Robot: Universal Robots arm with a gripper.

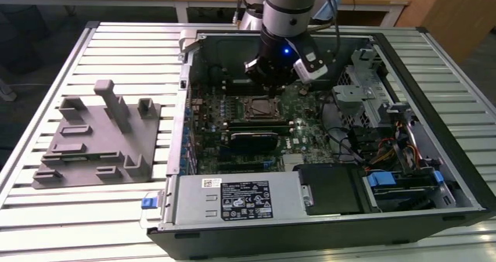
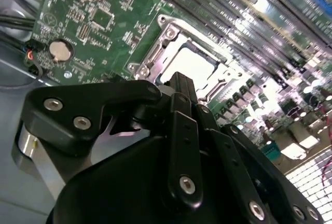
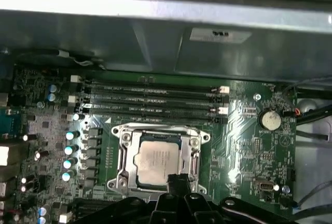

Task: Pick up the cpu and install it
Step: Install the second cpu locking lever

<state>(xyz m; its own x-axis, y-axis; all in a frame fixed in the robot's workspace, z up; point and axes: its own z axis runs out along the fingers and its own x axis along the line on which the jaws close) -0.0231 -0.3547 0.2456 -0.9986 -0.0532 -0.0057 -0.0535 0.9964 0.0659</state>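
You have the cpu (image 3: 157, 159) seated inside its socket frame (image 3: 123, 140) in the open computer case (image 1: 465, 175), your gripper (image 3: 179, 183) above it pressed together, holding nothing.

One cpu (image 3: 158, 159), eight memory slots (image 3: 150, 101), one coin cell (image 3: 270, 120), one grey moulded tray (image 1: 97, 140).
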